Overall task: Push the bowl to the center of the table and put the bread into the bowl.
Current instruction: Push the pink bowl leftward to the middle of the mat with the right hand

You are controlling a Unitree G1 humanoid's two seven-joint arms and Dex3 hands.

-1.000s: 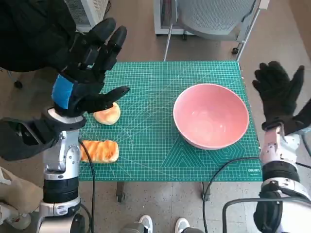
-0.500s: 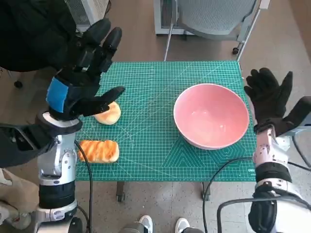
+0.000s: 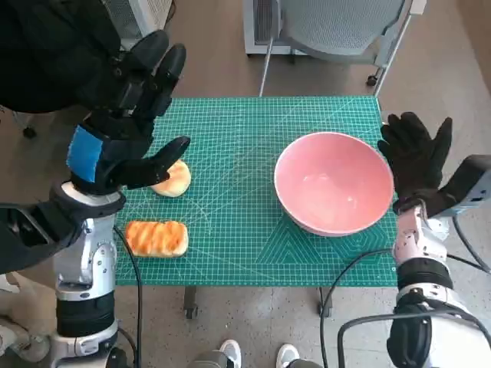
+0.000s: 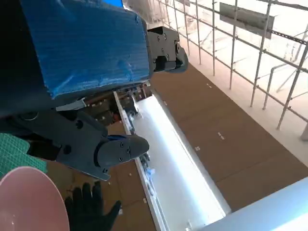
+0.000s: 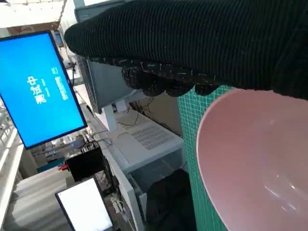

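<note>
Head view: my right hand (image 3: pixel 416 162), fingers apart and empty, sits just right of the bowl (image 3: pixel 334 192); centre lies leftward. Left hand (image 3: pixel 123 126) hovers spread above the bread (image 3: pixel 170 179).

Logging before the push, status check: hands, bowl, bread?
Both hands open: left hand raised above the round bread, right hand beside the bowl. Bowl empty, right of center. Long bread at near left edge. Path clear.

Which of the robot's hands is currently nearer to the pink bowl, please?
The right hand, open just beside the rim of the round pink bowl on its right side. The left hand hovers open across the green mat, above the round bread roll.
</note>
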